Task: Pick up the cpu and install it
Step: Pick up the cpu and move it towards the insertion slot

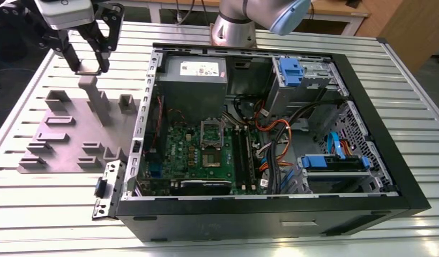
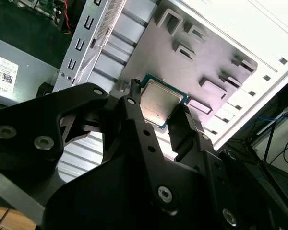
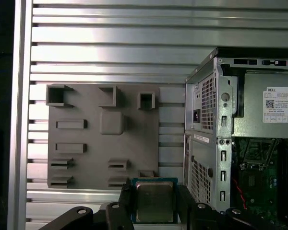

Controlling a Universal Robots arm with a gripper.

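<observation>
1. The hand (image 1: 90, 65) hangs over the exterior view's left part of the slatted metal tabletop (image 1: 33, 75); it is above the far end of the grey holder plate (image 1: 69, 139) and outside the open computer case (image 1: 380, 144).
2. The hand is closed down to the chip's width; in both wrist views the two black fingers (image 3: 126, 201) press on opposite edges of the cpu (image 3: 154, 201), which sits flat between them, silvery top facing the cameras.
3. In the second wrist view the cpu (image 2: 161, 103) is in the grasp, clear of the holder plate (image 2: 192, 48) behind it; its greenish rim shows around the metal top.
4. The holder plate (image 3: 91, 143) lies just beside the case's side wall; its raised blocks and slots are visible.
5. Inside the case the green motherboard (image 1: 178, 152) lies flat; the silver socket frame (image 1: 210, 128) sits near its middle, well apart from the hand.
</observation>
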